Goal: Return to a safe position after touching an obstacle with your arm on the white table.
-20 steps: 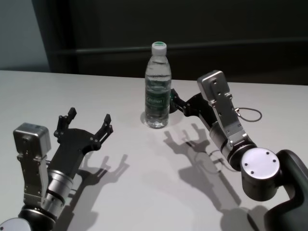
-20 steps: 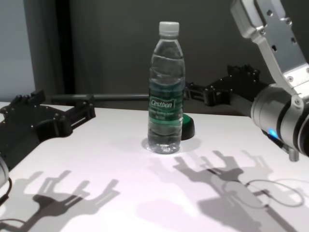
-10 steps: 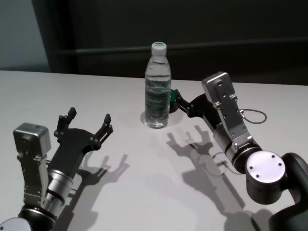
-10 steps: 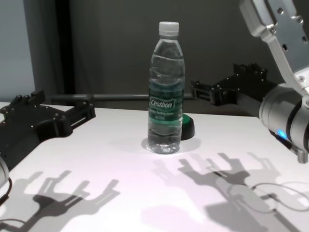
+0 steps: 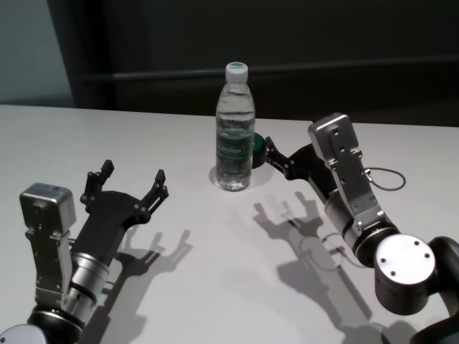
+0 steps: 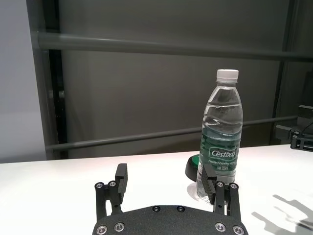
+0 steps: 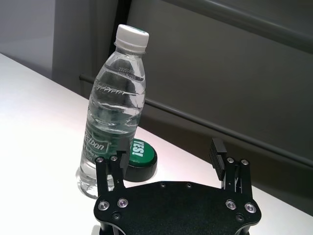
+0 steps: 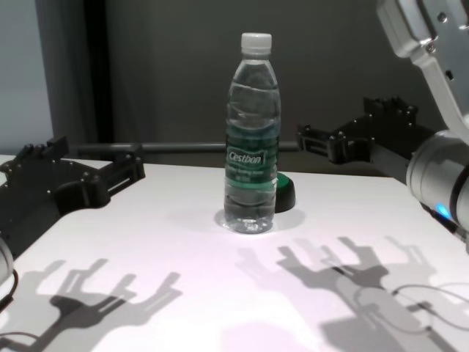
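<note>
The obstacle, a tall clear water bottle [image 5: 235,136] with a white cap and green label, stands upright mid-table on the white table [image 5: 107,129]. It also shows in the chest view [image 8: 253,132], the left wrist view [image 6: 222,142] and the right wrist view [image 7: 115,117]. My right gripper [image 5: 272,152] is open and empty, just right of the bottle and apart from it; it hovers above the table in the chest view [image 8: 341,130]. My left gripper [image 5: 133,172] is open and empty, near left of the bottle, well short of it.
A small dark dome with a green top [image 5: 258,145] sits just behind the bottle on its right, also in the right wrist view [image 7: 139,156]. A thin cable loop [image 5: 384,179] hangs by my right forearm. A dark wall with rails lies behind the table's far edge.
My right arm has drawn back to the right, away from the bottle. The bottle stands unmoved. My left arm has not moved.
</note>
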